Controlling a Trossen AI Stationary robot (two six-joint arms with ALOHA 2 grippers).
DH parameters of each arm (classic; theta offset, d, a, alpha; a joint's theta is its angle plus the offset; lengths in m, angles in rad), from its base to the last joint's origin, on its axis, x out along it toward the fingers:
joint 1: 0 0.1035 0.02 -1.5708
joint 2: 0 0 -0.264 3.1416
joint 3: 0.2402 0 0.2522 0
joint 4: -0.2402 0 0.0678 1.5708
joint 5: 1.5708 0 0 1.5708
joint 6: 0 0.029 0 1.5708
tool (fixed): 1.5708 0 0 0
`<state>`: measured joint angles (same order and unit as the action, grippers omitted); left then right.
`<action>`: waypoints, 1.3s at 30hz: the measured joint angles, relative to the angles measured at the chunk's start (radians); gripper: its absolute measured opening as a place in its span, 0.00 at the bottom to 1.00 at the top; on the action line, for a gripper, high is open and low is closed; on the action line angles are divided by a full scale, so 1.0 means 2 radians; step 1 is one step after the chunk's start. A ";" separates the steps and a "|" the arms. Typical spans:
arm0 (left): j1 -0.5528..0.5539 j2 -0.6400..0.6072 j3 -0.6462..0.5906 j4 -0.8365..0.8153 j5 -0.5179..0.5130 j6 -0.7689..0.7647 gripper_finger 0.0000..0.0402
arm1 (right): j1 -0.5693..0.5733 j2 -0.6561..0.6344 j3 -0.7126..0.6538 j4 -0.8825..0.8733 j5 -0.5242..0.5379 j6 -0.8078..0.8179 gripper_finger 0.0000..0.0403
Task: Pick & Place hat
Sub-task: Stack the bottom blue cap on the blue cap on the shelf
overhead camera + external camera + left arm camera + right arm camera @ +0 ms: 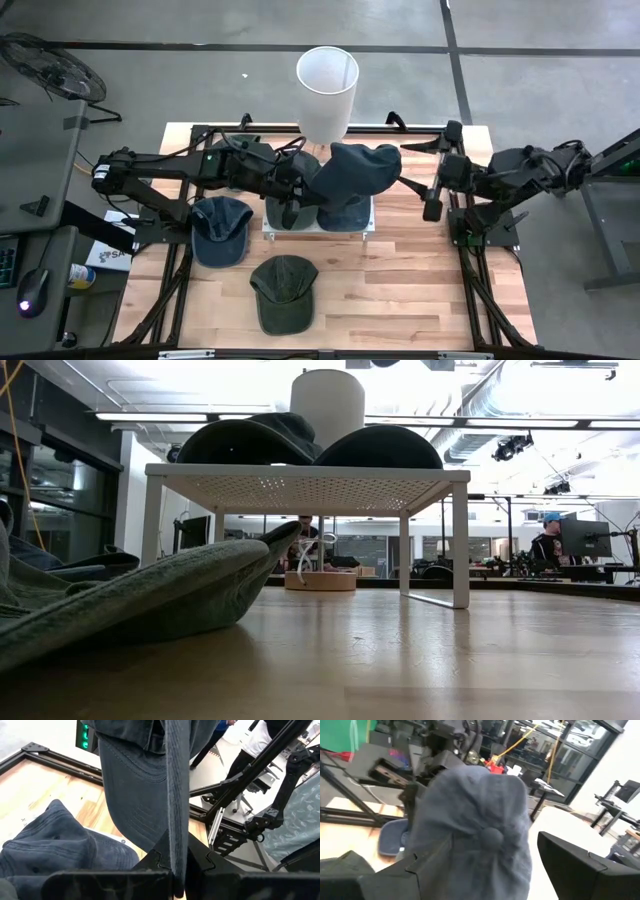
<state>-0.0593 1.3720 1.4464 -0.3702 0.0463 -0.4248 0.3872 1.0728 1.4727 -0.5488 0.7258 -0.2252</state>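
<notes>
Hats counted: five; two on wood lower centre, two at centre rack (368, 229), one held
Held hat (355, 172): centre frame, above rack
My left gripper (318, 183): clenched on held hat's brim
My right gripper (418, 178): released, right of held hat

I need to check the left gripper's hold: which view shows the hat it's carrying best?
The high view: the dark blue hat shows whole above the white stand, left gripper at its edge. The left wrist view shows only its pinched brim; the right wrist view its crown; the low view hardly any of it.
</notes>
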 joint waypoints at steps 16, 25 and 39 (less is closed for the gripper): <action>0.000 0.000 0.000 0.000 0.008 -0.001 0.01 | -0.028 0.019 0.000 -0.002 -0.042 0.014 0.52; 0.000 0.000 0.000 0.001 0.014 0.000 0.01 | -0.027 0.008 0.000 -0.002 -0.035 0.022 0.17; 0.000 0.000 0.000 0.009 0.025 0.003 0.10 | -0.028 0.006 0.000 -0.001 -0.077 0.096 0.04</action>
<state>-0.0593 1.3724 1.4464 -0.3530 0.0973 -0.4183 0.3317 1.0847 1.4727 -0.5501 0.5722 -0.0322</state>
